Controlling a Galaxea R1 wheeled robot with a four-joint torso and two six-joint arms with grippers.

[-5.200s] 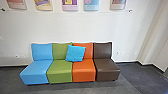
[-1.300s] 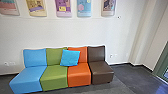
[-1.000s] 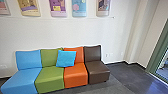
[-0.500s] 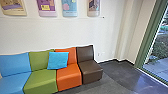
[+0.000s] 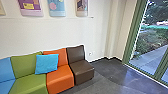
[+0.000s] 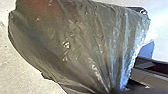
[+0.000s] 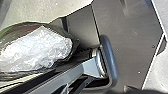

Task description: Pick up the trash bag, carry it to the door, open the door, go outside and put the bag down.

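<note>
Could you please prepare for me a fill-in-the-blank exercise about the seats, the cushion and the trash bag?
1. The colour of the cushion is ____.
2. It leans on the green seat and its ____ neighbour.
3. The seat closest to the green frame is ____.
4. The dark trash bag is made of ____.

Missing words: blue; orange; brown; plastic.

I see the blue seat [image 5: 5,66] and posters [image 5: 57,8] cut by the head view's edges. The cushion [image 5: 46,63] hides some orange backrest [image 5: 63,57]; my left wrist view crops the trash bag [image 6: 75,45].
</note>
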